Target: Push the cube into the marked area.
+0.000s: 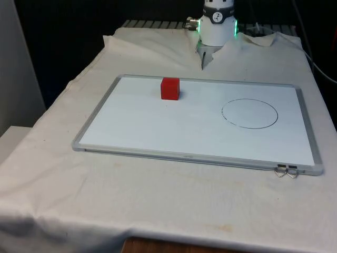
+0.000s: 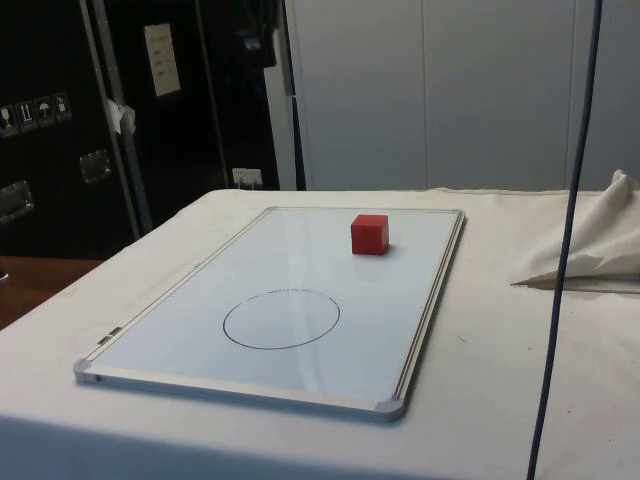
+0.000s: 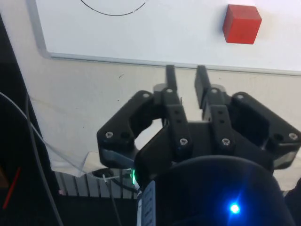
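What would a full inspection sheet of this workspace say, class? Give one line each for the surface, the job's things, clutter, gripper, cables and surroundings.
Surface: white cloth over the table, creased; a whiteboard lies flat on it.
Job's things: red cube sits on the whiteboard near its far edge, towards the front view's left; the drawn circle lies towards the front view's right, nothing in it. Cube and circle are apart.
Clutter: two metal clips at the whiteboard's near corner.
Gripper: gripper over the cloth beside the whiteboard's edge, fingers slightly apart, holding nothing.
Cables: a dark cable hangs down in the side view.
Surroundings: dark cabinets and white wall panels.
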Controlling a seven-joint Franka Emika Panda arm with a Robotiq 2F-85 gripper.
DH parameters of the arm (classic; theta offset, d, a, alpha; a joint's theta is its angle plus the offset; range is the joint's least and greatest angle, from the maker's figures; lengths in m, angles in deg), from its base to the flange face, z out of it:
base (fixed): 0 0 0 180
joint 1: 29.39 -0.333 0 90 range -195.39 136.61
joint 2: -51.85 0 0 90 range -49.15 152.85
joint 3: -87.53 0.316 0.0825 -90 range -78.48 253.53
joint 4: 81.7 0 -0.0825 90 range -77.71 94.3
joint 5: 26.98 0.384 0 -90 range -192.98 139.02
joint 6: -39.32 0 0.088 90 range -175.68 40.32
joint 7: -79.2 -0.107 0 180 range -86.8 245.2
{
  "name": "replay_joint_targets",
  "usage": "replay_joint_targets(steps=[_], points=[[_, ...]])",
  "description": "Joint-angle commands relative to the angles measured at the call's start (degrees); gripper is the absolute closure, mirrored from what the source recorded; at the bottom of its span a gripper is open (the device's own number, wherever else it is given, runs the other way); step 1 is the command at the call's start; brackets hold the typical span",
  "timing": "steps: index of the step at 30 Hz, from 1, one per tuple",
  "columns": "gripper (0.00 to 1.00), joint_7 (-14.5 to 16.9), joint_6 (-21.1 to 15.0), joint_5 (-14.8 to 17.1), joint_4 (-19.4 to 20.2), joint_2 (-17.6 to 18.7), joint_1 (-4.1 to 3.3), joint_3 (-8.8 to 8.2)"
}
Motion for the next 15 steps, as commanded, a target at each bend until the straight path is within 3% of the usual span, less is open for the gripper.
replay_joint_targets(steps=[1,6,7,15], points=[[0.77,0.00,0.00,0.00,0.00,0.00,0.00,0.00],[1.00,0.23,-1.09,-0.29,1.43,-0.57,0.23,-0.29],[1.00,0.06,0.00,0.00,0.34,-0.06,0.11,-0.17],[1.00,0.80,-6.30,-0.86,7.16,-2.69,0.57,-0.97]])
